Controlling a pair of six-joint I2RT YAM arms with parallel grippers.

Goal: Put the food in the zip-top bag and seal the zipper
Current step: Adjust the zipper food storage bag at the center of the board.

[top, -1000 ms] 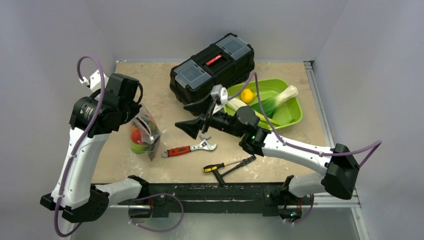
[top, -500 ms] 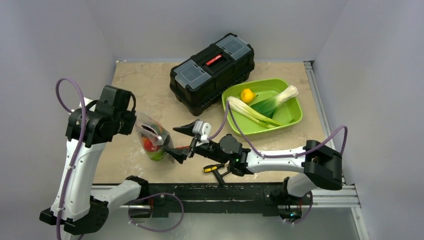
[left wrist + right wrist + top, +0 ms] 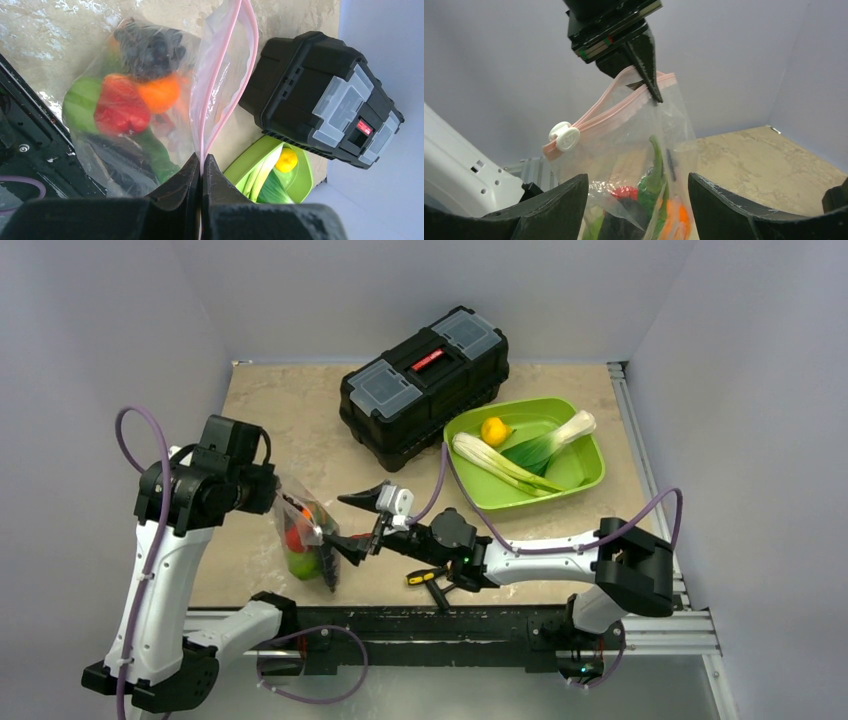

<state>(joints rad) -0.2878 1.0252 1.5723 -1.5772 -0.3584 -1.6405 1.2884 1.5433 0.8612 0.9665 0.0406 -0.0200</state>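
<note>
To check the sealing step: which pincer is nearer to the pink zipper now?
Left. The left pincer is shut on one end of the zipper. The right pincer is open lower down, facing the body of the zip-top bag, apart from the zipper.

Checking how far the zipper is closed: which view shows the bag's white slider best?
Right wrist view: the white slider shows large and unobstructed on the pink zipper. Left wrist view shows only the zipper's gaping strips, no slider. In the top view the bag is too small to tell.
</note>
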